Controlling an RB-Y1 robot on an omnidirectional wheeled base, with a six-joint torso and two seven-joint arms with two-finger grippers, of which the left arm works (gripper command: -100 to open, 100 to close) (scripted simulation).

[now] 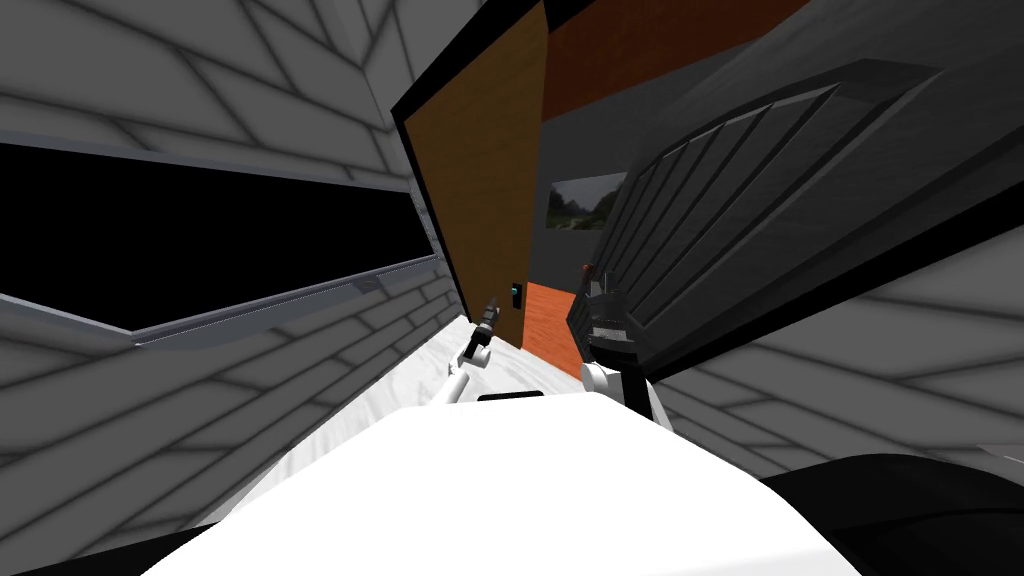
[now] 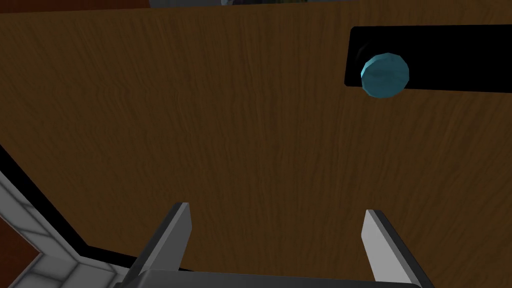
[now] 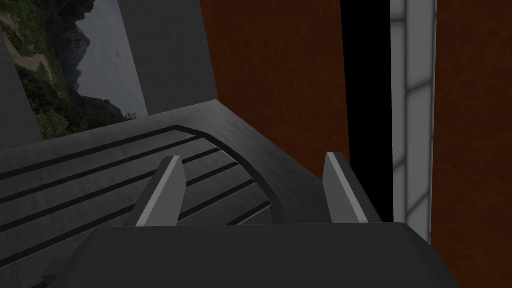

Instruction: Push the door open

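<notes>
Left wrist view: wood-grained door point(image 2: 225, 125), faceted teal knob point(image 2: 385, 75)

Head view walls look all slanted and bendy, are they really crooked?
No: in the head view the wide, rolled lens slants the tiled walls and brown door together; in the left wrist view that door looks flat and dim, with the blue knob brightest.

The left end effector point(image 2: 277, 207) faces the brown wood-grain door point(image 1: 480, 180) at centre, close before its face. The door's round teal knob point(image 2: 385, 75) sits off to one side on a black rectangular plate point(image 2: 450, 57). To the door's right, the right end effector point(image 3: 254, 158) is near a dark grey slatted panel point(image 1: 760, 200). Between door and panel, a landscape picture point(image 1: 585, 205) hangs on the wall behind.
</notes>
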